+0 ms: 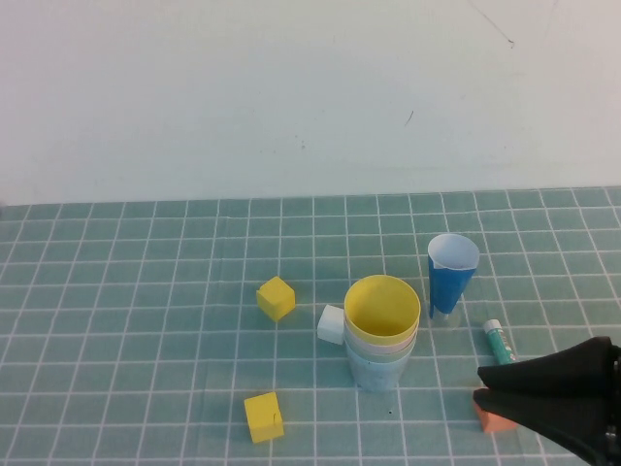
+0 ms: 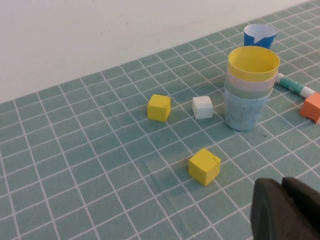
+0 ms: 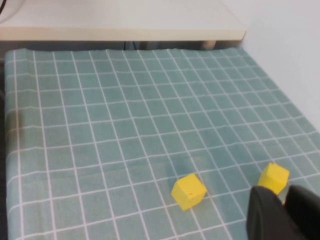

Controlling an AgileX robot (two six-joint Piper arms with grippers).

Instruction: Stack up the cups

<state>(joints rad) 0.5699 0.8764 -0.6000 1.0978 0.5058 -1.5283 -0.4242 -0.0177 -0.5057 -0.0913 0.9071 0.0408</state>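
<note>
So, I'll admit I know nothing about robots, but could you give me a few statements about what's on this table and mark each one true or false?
1. The yellow cup sits on top of the stack of cups. True.
2. The dark-blue cup is part of that stack. False: it stands alone beside it.
3. A white cube lies right next to the stack. True.
4. There are three yellow cubes. False: only two, one further back and one nearer.
5. The right claw holds a cup. False: it holds nothing, near the orange block.
6. The left claw is shut, away from the cups. True.
</note>
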